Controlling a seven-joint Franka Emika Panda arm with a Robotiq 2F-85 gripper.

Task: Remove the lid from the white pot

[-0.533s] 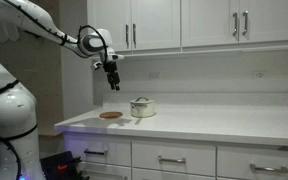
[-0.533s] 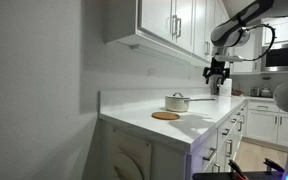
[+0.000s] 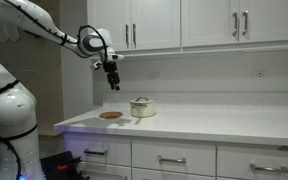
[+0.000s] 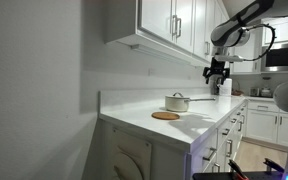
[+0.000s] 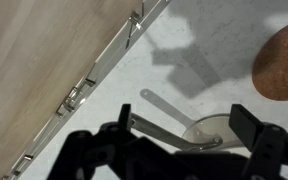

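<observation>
- The lid [image 3: 141, 100] sits on the white pot [image 3: 143, 109], on the bench [image 3: 214, 125].
- Your gripper [image 3: 114, 86] hangs high above the pot and off to one side, well apart from the lid.
- In the wrist view the jaws stand wide apart and hold nothing; the pot shows between them, low down.
- So the lid lies down and across from the jaws.

White pot [image 4: 177, 102] — gripper [image 4: 216, 84] well apart
</observation>
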